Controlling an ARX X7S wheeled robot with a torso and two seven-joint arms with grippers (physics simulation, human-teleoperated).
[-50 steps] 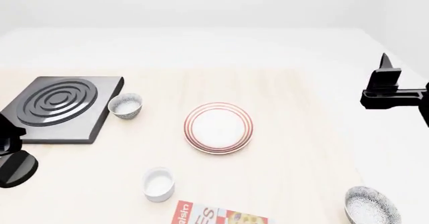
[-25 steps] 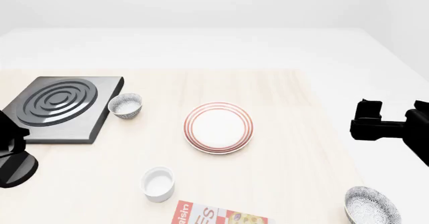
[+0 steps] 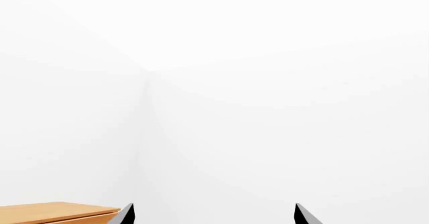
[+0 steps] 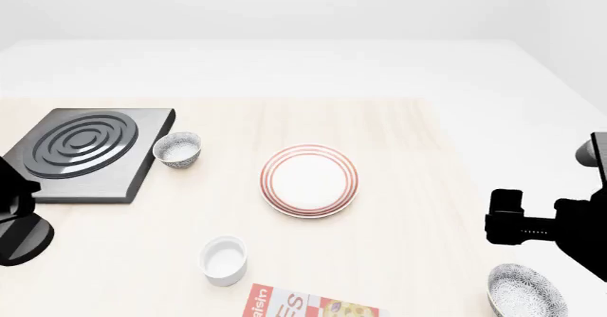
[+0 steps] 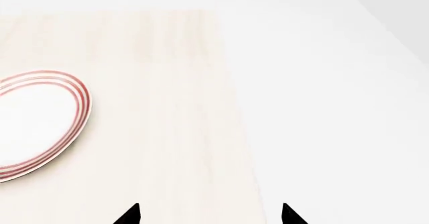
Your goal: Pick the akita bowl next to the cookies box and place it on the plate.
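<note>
Approach step, nothing grasped yet. Right gripper (image 4: pixel 505 217) hovering above the counter (image 4: pixel 408 189) at its right edge, just beyond the target bowl (image 4: pixel 527 292) in the head view, jaws spread wide and empty as the right wrist view shows, with only tips at the frame's lower edge and bare counter between them. Target bowl sitting upright at the near right corner of the counter, well apart to the right of the cookies box (image 4: pixel 313 307), which is cut off by the frame's lower edge. Plate (image 4: pixel 309 180) empty near the middle of the counter. Second, similar bowl (image 4: pixel 178 150) beside the black burner (image 4: pixel 85 150), far from the box, so not the one wanted. White cup (image 4: pixel 224 260) left of the box. Left gripper (image 3: pixel 211 216) parked off to the side, jaws apart, facing a blank wall.

Next, by judgement: draw the right gripper back and down over the bowl's rim, one finger inside and one outside, then pinch. Bowl not yet in the wrist view, so more tilt or retreat needed first.
</note>
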